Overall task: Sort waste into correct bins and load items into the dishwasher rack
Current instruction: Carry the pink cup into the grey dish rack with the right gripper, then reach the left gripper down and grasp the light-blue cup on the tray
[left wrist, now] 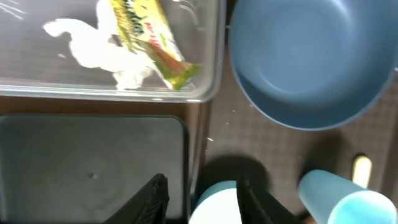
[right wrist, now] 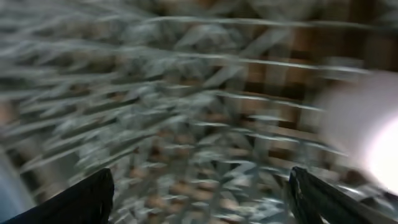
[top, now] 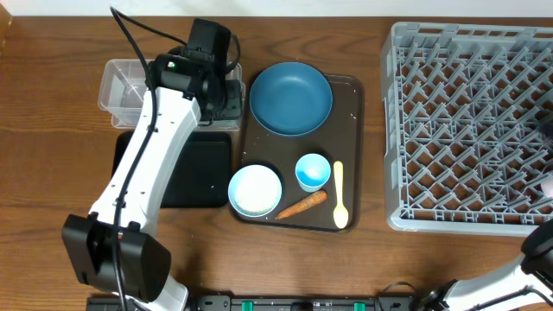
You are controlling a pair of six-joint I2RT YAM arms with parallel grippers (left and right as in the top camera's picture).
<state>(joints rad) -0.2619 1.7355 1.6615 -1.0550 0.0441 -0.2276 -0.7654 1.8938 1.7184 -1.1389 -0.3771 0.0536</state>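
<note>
Clearing the remaining waste looks like the step in hand: with the crumpled tissue [left wrist: 93, 46] and yellow-green wrapper [left wrist: 152, 37] lying in the clear tub [top: 117, 82] at the worktop's rear-left corner, bring the left gripper [left wrist: 203, 182] square over the carrot stick [top: 302, 205] at the brown tray's [top: 347, 130] front edge, avoiding the white bowl [top: 255, 190] just beside it. Its 2 fingers [left wrist: 154, 198] stand partly apart, empty, just left of the blue bowl. The right gripper [right wrist: 200, 177] hangs wide apart and empty over the dishwasher rack [top: 467, 130].

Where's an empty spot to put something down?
Bare table between the brown tray and the grey rack, and left of the black tray. The brown tray's front end is crowded: white bowl, blue cup, carrot stick, spoon.
</note>
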